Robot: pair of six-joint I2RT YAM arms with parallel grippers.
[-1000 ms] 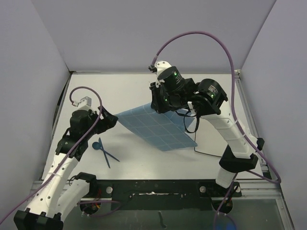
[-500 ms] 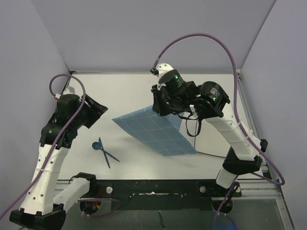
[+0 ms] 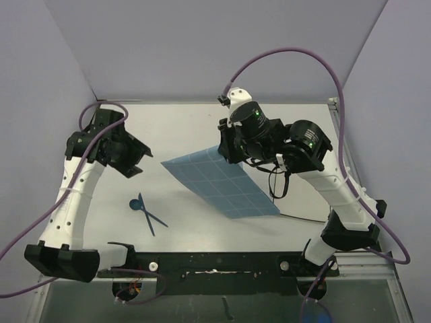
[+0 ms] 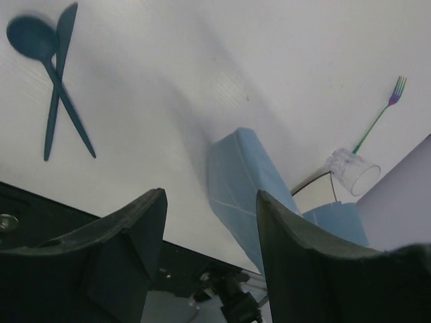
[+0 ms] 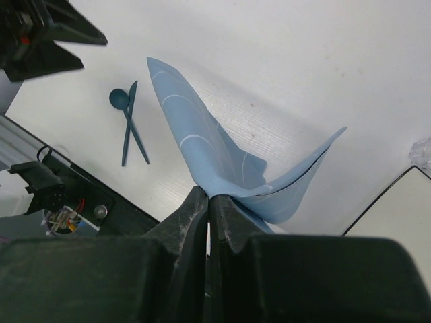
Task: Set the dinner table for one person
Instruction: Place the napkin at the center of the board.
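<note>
You have cutlery on the left, the mat in the middle, and the glass and fork on the right.
On the dinner table [image 3: 182, 128], the spoon [image 3: 135, 204] and knife [image 3: 149, 225] lie crossed near the front rail [image 3: 215, 264], left of the placemat [image 3: 222, 185]. The placemat slopes: its far corner is raised in the pinch of the right gripper [image 5: 209, 196], and its near right end hangs above the table. Past the mat's right side, your left wrist view shows a glass [image 4: 353, 170] on its side with a fork [image 4: 380, 116] just beyond it.

dinner table [image 3: 195, 124] | large white rectangular tabletop | flat, level | dark-edged along its near side
</note>
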